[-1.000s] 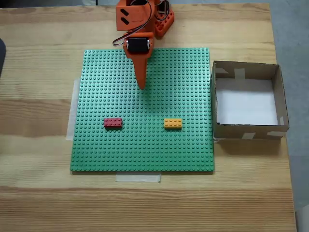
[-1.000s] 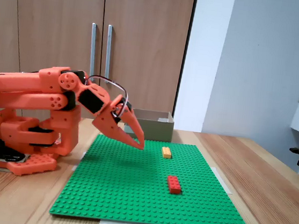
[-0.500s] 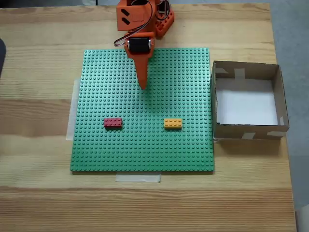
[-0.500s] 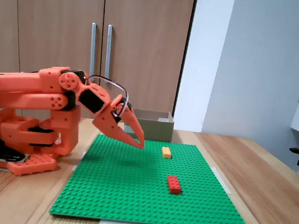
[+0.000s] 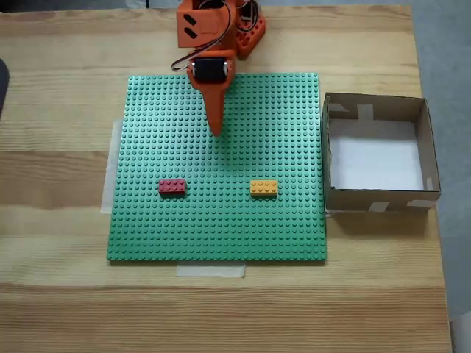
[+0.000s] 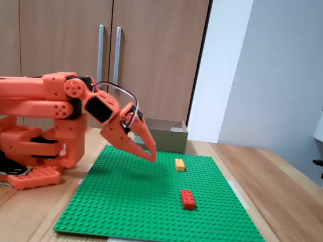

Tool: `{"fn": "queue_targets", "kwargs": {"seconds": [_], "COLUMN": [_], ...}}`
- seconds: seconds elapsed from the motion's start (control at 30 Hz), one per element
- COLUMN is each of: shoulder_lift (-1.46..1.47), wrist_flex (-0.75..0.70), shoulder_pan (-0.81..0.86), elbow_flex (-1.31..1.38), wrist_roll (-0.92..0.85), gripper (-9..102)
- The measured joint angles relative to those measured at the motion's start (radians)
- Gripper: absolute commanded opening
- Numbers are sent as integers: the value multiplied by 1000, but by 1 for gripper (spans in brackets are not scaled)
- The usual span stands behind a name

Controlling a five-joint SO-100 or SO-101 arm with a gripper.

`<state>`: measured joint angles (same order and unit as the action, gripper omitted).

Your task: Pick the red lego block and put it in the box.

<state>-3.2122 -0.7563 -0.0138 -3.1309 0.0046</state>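
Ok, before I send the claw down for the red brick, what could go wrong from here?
1. The claw looks shut and hangs well short of the red lego block; it must open first or it may knock the block.
2. The orange-yellow brick sits in the same row, between the block and the box; a low carry could clip it.

The end effector (image 6: 149,153), jaws together, hovers above the green baseplate (image 6: 139,212), apart from the red lego block (image 6: 187,199).

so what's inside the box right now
In the top-down fixed view the box holds nothing: only its white bottom and pale tape patches show. The near wall hides a thin strip of floor. The red lego block sits on the green baseplate.
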Motion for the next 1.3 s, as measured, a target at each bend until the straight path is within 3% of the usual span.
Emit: {"fn": "queue_targets", "kwargs": {"seconds": [0.53, 0.73, 1.13, 1.3], "shoulder_lift": [612, 761, 1091, 1175], "wrist_flex": [-161, -256, -474, -512], "shoulder_pan": [104, 160, 219, 222], "elbow_flex": [545, 704, 1012, 1075], "wrist_roll": [-25, -84, -253, -293], "gripper": [-1, 6, 32, 34]}}
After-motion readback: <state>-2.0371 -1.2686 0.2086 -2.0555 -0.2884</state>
